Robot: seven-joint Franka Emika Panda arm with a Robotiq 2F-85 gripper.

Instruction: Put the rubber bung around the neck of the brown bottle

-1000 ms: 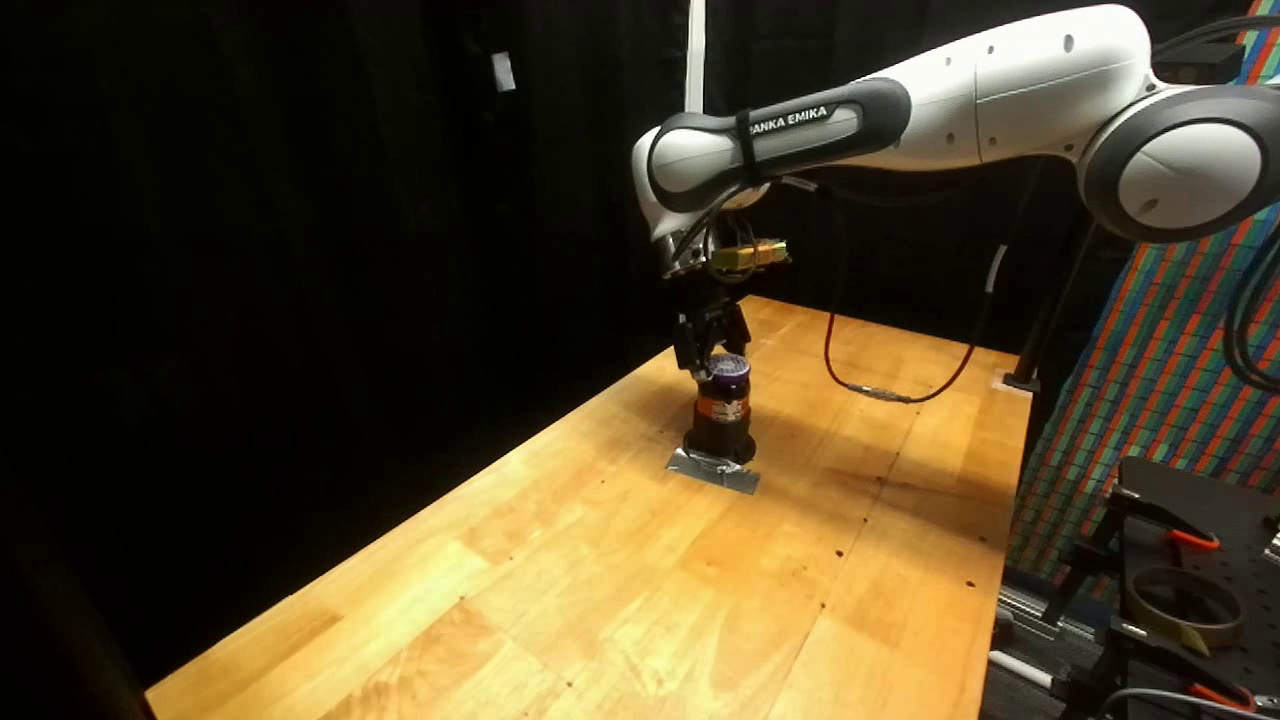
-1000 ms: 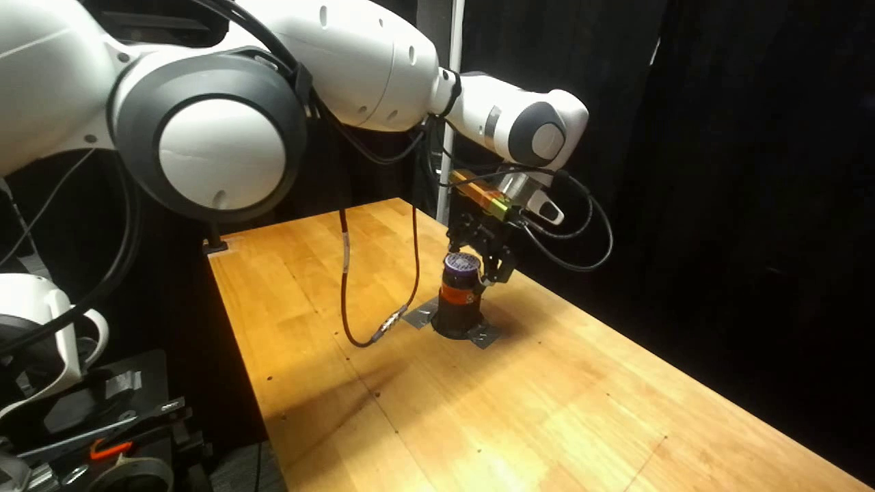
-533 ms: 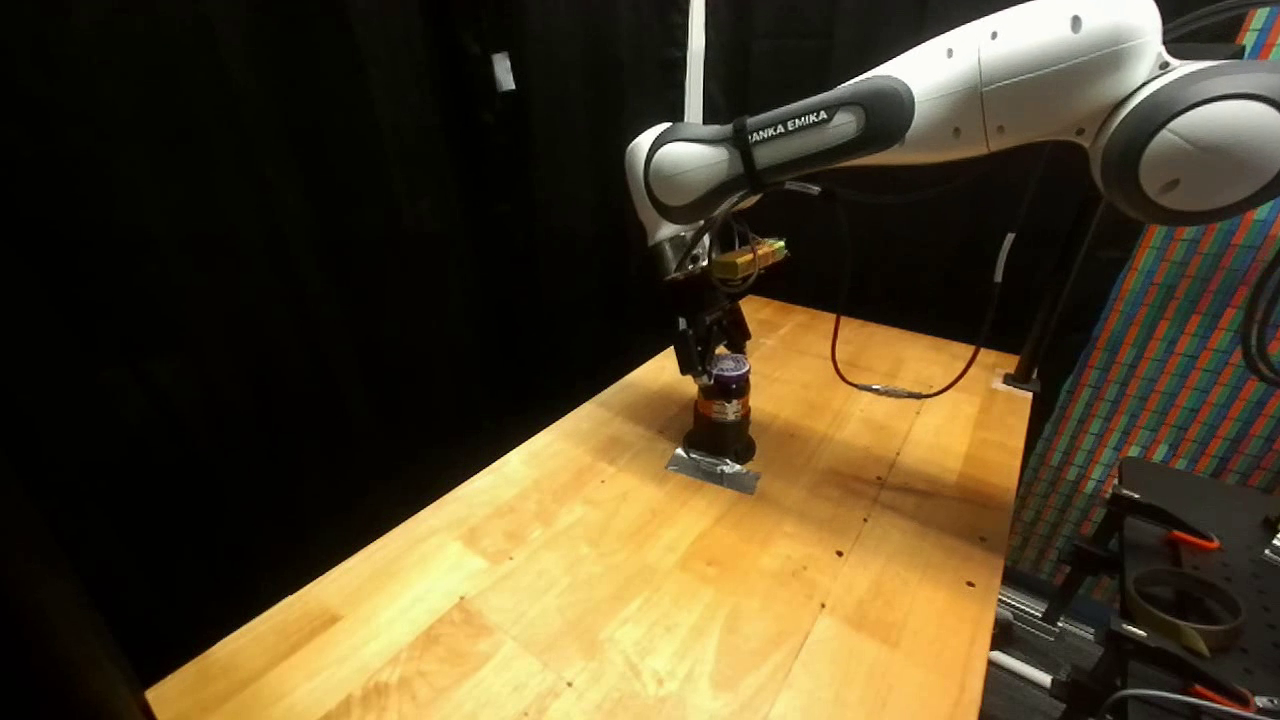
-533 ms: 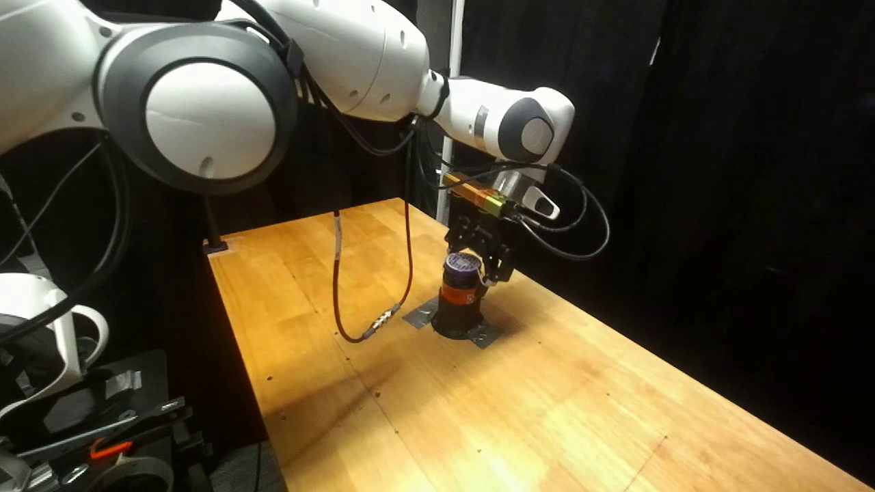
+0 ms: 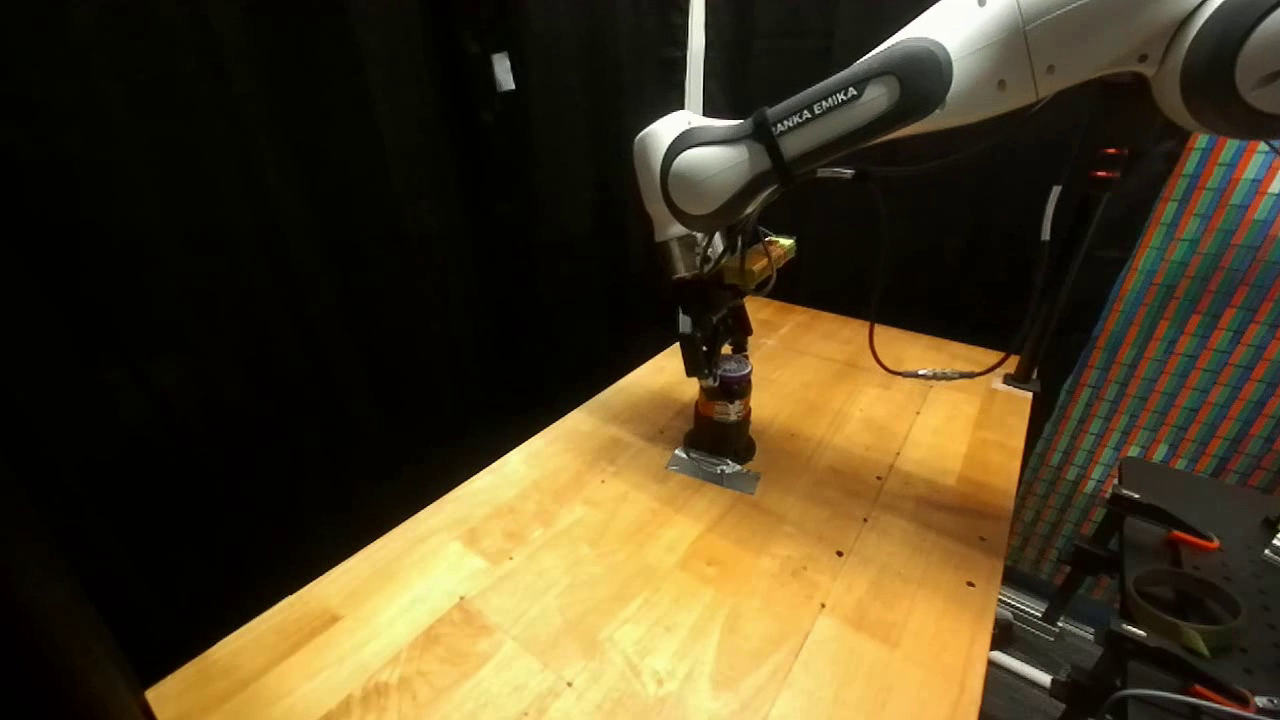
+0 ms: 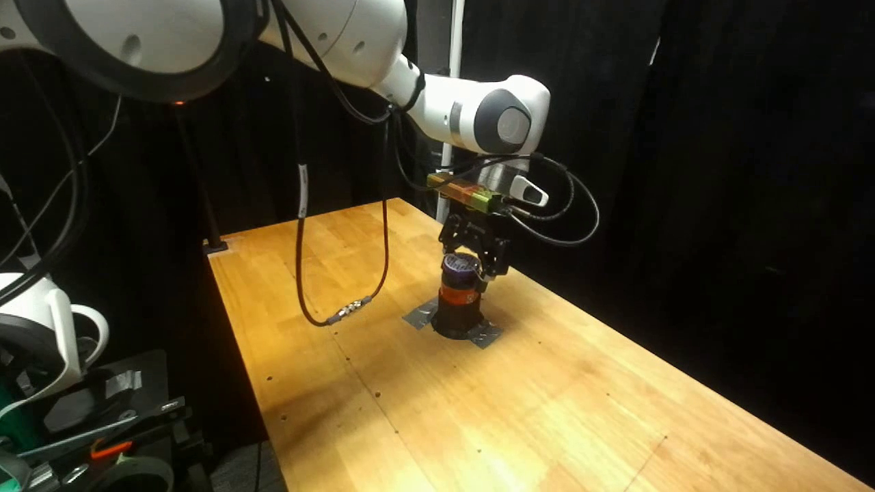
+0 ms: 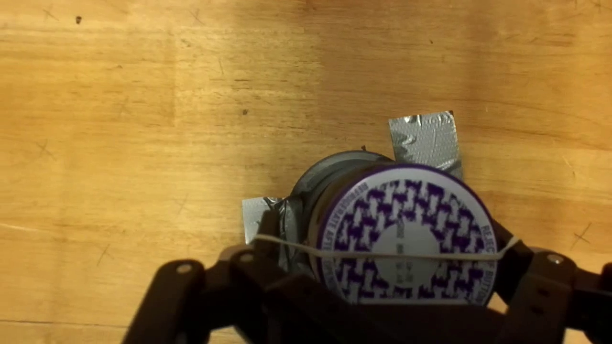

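Vs. ½ sec ago, my elbow is higher: upper L of the frame in an exterior view, now cut off by the top edge. The cable there has swung up & toward frame L. My pincer has shifted only a bit; the black base hasn't moved.

The bottle stands in that base, approx. mid-frame in both exterior views: squat, round, dark, w/ an orange label & a flat purple-and-white lid, print round its rim. Wrinkled silver tape runs from base to table, grained wood w/ small dark holes. The band is thin & pale.

Arm reaches in from upper R, wrist bent, pincer pointing down. Its fingers are spread a bit wider than the lid, band strung btwn them across the lid in the wrist view. Can't tell if they touch the bottle.
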